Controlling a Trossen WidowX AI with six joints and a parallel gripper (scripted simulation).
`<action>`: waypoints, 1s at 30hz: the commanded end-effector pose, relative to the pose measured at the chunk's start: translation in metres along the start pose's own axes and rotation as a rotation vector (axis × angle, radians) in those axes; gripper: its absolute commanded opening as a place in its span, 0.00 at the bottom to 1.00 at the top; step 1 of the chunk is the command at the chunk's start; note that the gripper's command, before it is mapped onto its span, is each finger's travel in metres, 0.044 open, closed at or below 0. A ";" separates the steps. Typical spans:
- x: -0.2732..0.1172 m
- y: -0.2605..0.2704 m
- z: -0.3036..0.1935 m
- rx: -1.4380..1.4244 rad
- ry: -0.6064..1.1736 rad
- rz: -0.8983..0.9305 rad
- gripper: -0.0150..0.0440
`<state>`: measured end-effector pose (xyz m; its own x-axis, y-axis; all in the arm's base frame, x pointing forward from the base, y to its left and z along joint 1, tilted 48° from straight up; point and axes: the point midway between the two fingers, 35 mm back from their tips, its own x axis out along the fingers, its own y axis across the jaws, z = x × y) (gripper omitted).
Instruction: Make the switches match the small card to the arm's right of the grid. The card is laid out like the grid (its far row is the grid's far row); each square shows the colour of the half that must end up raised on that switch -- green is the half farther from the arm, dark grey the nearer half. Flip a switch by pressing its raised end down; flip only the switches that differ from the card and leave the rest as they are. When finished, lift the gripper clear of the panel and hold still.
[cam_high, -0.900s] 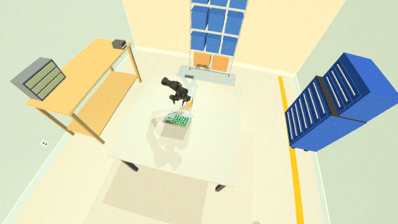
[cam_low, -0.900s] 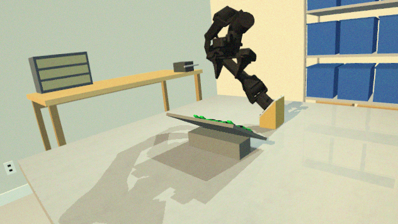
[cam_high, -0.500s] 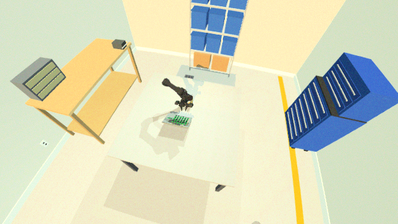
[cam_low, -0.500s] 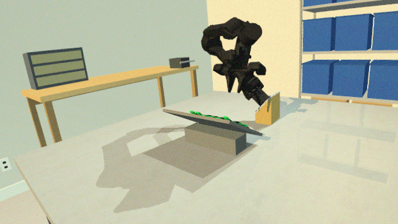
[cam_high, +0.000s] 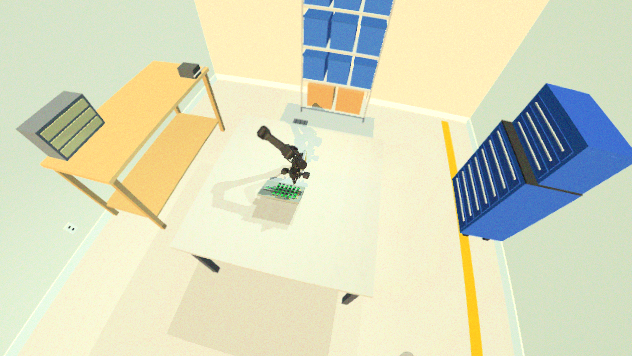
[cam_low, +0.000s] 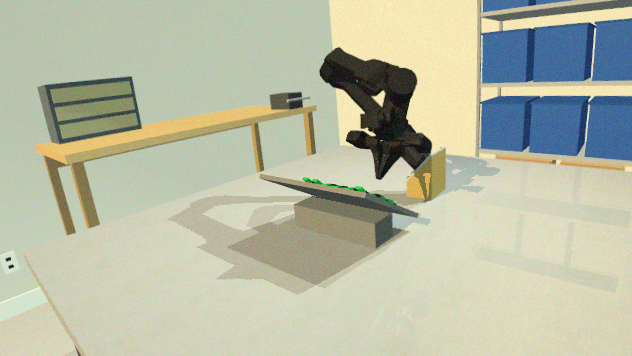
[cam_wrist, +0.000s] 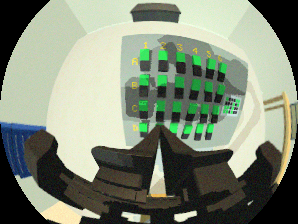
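Observation:
A tilted grey panel (cam_high: 269, 183) (cam_low: 280, 180) (cam_wrist: 131, 47) carries a grid of green and dark grey rocker switches, lettered A to D and numbered 1 to 6. Switch A2 (cam_wrist: 162, 61) shows in the wrist view. The small card (cam_wrist: 232, 106) lies on the panel, right of the grid in the wrist view; its squares are too small to read surely. My gripper (cam_high: 295, 182) (cam_low: 380, 177) (cam_wrist: 159, 128) is shut and empty, its tips together above the panel's near part. In the wrist view the tips hide switch D2. Which halves are raised is hard to tell.
A block (cam_low: 376, 215) supports the panel. A yellow-orange angled block (cam_low: 436, 175) stands near the arm's base. A wooden workbench (cam_high: 135, 115) (cam_low: 190, 126), blue drawer cabinets (cam_high: 530, 200) and a shelf with blue bins (cam_high: 316, 65) stand away from the table.

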<state>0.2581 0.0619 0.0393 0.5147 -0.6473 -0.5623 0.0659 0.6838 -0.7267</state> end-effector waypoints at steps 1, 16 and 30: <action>0.011 -0.002 -0.003 -0.010 -0.011 -0.009 0.25; 0.027 -0.002 -0.003 -0.010 -0.011 -0.010 0.25; 0.035 -0.002 -0.003 -0.010 -0.011 -0.010 0.25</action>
<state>0.2743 0.0383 0.0212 0.5253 -0.6479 -0.5517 0.0696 0.6789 -0.7310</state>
